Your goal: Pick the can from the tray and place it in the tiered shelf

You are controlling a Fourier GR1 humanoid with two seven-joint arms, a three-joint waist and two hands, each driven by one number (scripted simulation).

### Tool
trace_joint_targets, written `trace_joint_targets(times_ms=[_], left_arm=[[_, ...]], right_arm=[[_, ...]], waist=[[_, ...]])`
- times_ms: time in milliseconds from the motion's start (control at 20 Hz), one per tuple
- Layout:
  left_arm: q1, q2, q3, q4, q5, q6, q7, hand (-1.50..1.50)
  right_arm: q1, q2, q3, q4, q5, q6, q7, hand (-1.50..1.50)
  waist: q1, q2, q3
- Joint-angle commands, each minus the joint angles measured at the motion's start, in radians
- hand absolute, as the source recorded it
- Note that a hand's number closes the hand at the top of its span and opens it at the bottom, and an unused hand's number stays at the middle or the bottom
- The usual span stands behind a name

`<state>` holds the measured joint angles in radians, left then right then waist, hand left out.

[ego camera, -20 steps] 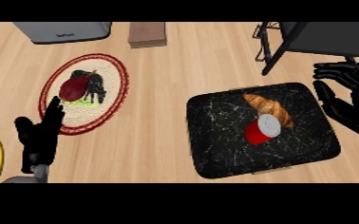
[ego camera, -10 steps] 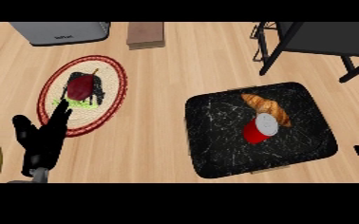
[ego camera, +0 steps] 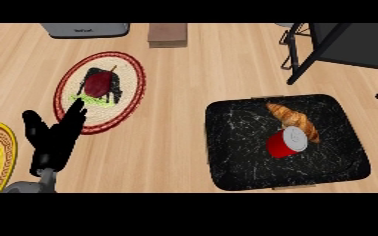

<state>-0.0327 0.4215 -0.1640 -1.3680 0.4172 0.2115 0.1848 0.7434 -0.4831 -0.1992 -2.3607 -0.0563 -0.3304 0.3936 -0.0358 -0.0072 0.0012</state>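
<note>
Black left hand is resting at the lower left, fingers straight, holding nothing. I'm seeing the red can sitting untouched in the tray, against a croissant; my right hand isn't showing.

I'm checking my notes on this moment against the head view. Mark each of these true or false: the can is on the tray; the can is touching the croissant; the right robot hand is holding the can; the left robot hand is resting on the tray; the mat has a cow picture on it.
1. The red can lies on the black tray. True.
2. The can lies right against the croissant. True.
3. The right robot hand holds the can. False: no right hand shows in the view, and nothing grips the can.
4. The left robot hand rests on the tray. False: it is open at the lower left, beside the round mat, far from the tray.
5. The mat bears a cow picture. True.
</note>
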Motion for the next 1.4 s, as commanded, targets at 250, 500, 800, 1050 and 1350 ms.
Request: trace_joint_targets(times_ms=[250,500,800,1050,1350], left_arm=[[0.009,-0.043,-0.042,0.015,-0.036,-0.013,0.003,0.00],[-0.036,-0.060,-0.064,0.014,-0.066,0.007,0.037,0.00],[-0.077,-0.028,-0.019,0.040,-0.035,-0.046,0.058,0.00],[-0.090,-0.052,-0.025,0.053,-0.044,-0.030,0.077,0.00],[-0.064,-0.050,-0.005,0.063,-0.046,-0.040,0.052,0.00]], right_arm=[[-0.076,-0.153,0.039,-0.230,0.174,-0.041,0.575,-1.50],[-0.279,-0.289,0.034,-0.152,0.202,-0.081,0.851,-1.50],[-0.417,-0.354,0.136,-0.063,0.235,-0.029,1.018,-1.50],[-0.518,-0.331,0.285,0.057,0.304,0.007,1.040,-1.50],[-0.564,-0.267,0.390,0.105,0.388,0.039,1.093,-1.50]], waist=[[0.060,0.016,-0.005],[0.084,0.022,-0.006],[0.085,0.022,-0.007],[0.091,0.023,-0.006],[0.066,0.016,-0.006]])
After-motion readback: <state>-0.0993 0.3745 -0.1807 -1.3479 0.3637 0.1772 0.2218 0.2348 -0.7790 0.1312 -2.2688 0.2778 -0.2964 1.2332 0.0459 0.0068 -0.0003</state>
